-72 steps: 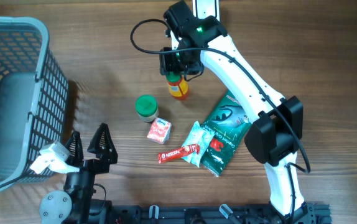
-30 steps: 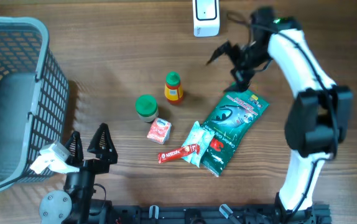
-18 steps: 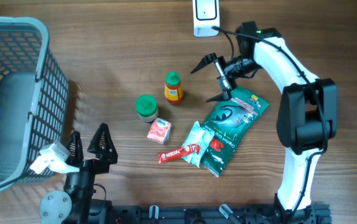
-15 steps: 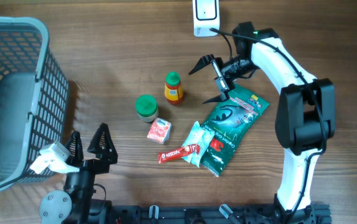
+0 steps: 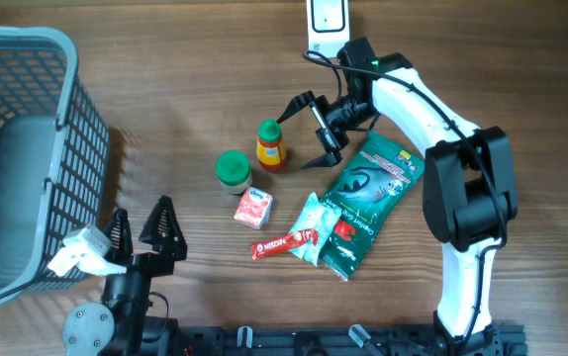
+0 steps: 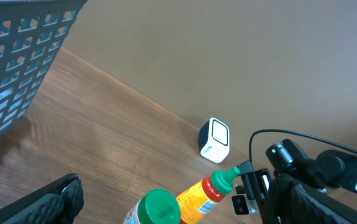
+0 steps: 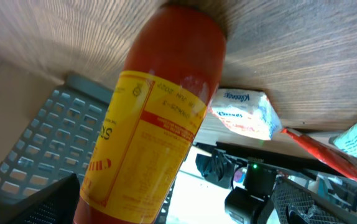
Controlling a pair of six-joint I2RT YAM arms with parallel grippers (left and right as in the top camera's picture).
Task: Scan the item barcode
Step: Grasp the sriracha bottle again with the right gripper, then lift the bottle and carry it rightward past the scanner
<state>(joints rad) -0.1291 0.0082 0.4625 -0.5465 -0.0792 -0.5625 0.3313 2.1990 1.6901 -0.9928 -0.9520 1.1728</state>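
Wood table (image 5: 165,79), goods strewn mid-table.

Grey plastic basket (image 5: 27,148) at the left edge, well apart from the goods.

Right arm (image 5: 432,109) reaches across from the right side toward the centre.

Green snack bag (image 5: 368,203) lies flat, just right of centre. A pale green soft pack (image 5: 314,225) partly overlaps its lower left corner.

Right gripper (image 5: 296,141): jaws spread wide, nothing clamped. The tips stand either side of the sauce bottle (image 5: 271,143), which sits at the mouth of the jaws. In the right wrist view the sauce bottle (image 7: 153,124) fills the frame, yellow label facing the camera. Contact with the fingers cannot be told.

Left gripper (image 5: 141,225): raised at the near edge, jaws wide apart, empty, beside the basket.

White scanner (image 5: 326,22) stands at the far edge, near the right arm.

Green-lidded jar (image 5: 233,170) is just beside the bottle on its near-left.

Small pink carton (image 5: 253,209) sits below the jar. The red snack bar (image 5: 286,242) lies between the carton and the soft pack.

Step in hand, as I read it: approach to pick the bottle, grasp not yet made.

Next move calls for closing on the bottle body without tipping it into the jar. Then lift and turn the label so the barcode faces the scanner.
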